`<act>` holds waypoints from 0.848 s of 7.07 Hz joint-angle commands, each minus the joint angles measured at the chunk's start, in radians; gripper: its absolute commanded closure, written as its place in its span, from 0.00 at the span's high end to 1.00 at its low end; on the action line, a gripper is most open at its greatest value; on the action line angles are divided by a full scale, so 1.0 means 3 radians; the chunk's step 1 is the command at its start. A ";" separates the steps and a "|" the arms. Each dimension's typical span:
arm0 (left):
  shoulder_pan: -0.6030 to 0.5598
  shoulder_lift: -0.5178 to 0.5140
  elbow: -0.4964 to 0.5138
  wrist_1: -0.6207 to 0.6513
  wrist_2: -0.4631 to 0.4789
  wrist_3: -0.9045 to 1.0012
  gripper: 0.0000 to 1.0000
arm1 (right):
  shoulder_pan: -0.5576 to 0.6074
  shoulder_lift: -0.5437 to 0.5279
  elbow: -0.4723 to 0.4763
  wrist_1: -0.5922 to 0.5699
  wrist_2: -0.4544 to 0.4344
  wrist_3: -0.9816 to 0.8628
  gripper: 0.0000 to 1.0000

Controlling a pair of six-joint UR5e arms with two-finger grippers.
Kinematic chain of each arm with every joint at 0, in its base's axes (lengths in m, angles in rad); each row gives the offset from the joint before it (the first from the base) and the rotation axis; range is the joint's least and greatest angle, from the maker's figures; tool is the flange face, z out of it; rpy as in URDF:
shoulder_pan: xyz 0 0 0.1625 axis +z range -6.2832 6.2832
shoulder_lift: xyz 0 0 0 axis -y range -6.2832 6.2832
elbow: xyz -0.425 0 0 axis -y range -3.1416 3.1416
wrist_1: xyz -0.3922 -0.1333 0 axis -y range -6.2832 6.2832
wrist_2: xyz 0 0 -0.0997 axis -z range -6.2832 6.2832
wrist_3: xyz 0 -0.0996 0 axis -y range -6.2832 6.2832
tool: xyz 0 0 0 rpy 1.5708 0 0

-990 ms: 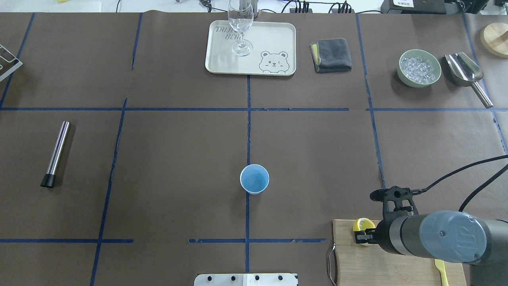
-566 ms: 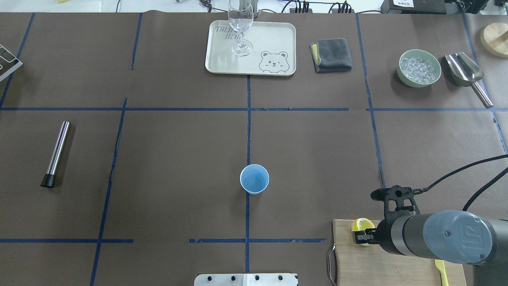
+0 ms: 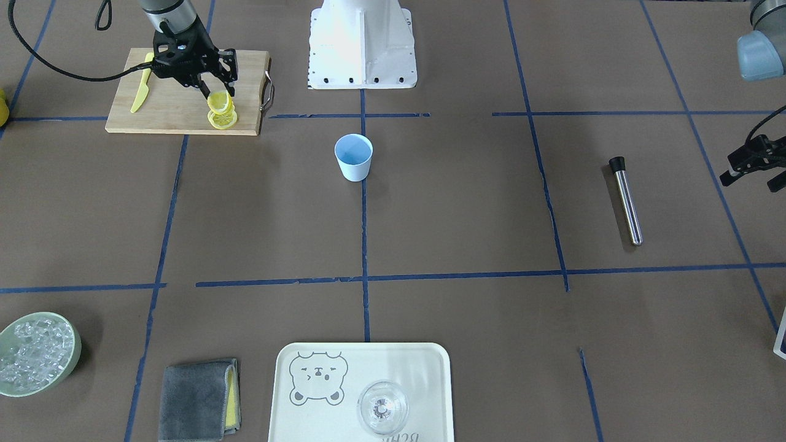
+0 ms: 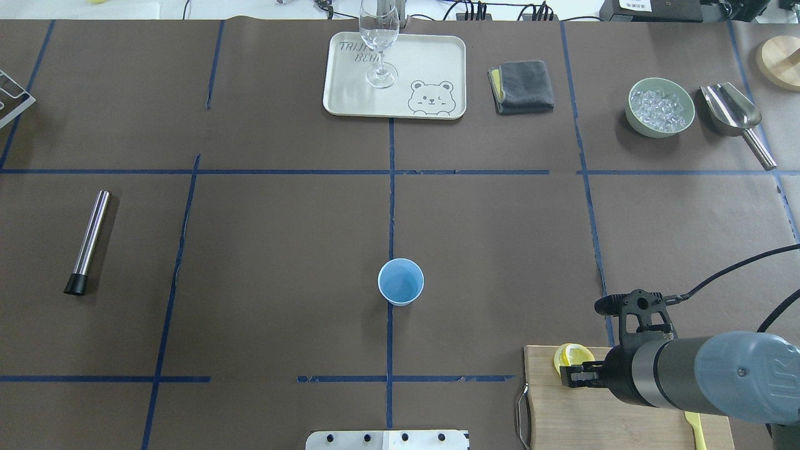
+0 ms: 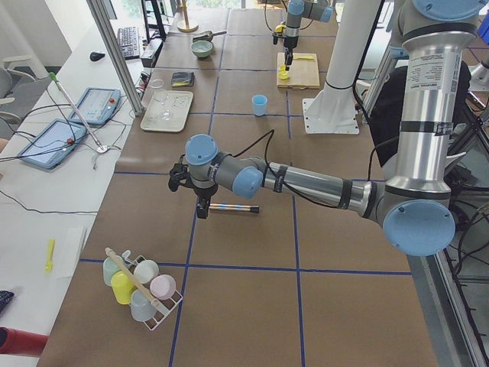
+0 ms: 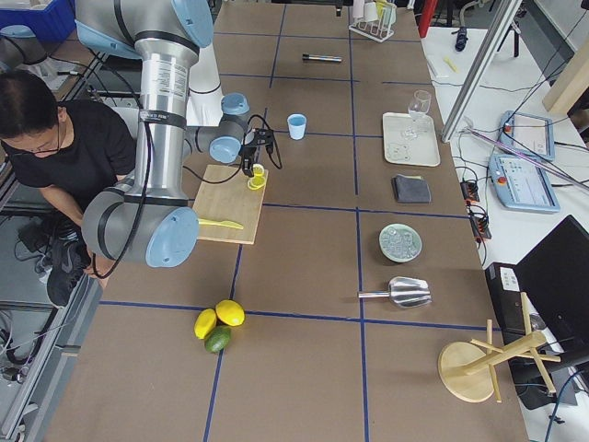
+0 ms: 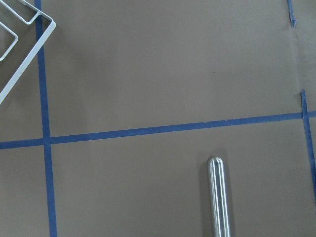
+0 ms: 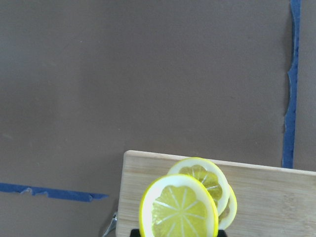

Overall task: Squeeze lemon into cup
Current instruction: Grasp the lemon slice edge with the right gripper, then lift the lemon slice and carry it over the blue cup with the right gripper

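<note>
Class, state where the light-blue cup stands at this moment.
In the overhead view the cup stands upright on the central blue tape line, toward the robot's side, apart from the cutting board to its lower right.

Cup (image 4: 400, 282) as reference, on table. Board (image 4: 562, 412) to its right, nearer robot. Lemon (image 3: 219, 100) over board corner closest to cup, twin slice (image 3: 222, 120) beneath (lying on board), knife (image 3: 141, 92) on board's far side from cup. Rod (image 4: 87, 242) well left of cup. Tray (image 4: 437, 62) beyond cup, glass (image 4: 379, 37) on it; cloth (image 4: 522, 86), bowl (image 4: 660, 107), scoop (image 4: 731, 112) rightward along that row.
</note>
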 commanded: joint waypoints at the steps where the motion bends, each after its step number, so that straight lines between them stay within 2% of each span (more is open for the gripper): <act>1: 0.0000 0.0000 0.0010 0.0000 0.0000 0.0000 1.00 | 0.0076 0.0034 0.0163 -0.0005 0.0036 0.0027 0.55; 3: 0.0000 0.0000 0.0010 0.0000 0.0000 0.0000 1.00 | 0.0296 0.0394 0.0179 -0.0127 0.0301 0.0052 0.56; 4: 0.0000 0.0000 0.0020 0.0000 0.0000 0.0000 1.00 | 0.0373 0.0949 0.0149 -0.0614 0.0383 0.0057 0.56; 5: 0.0000 -0.0005 0.0020 0.0000 0.0000 0.0000 1.00 | 0.0424 0.1749 0.0022 -0.1378 0.0379 0.0093 0.56; 6: 0.0000 -0.0005 0.0025 0.0000 0.0000 0.0005 1.00 | 0.0475 0.2440 -0.0318 -0.1841 0.0369 0.0169 0.56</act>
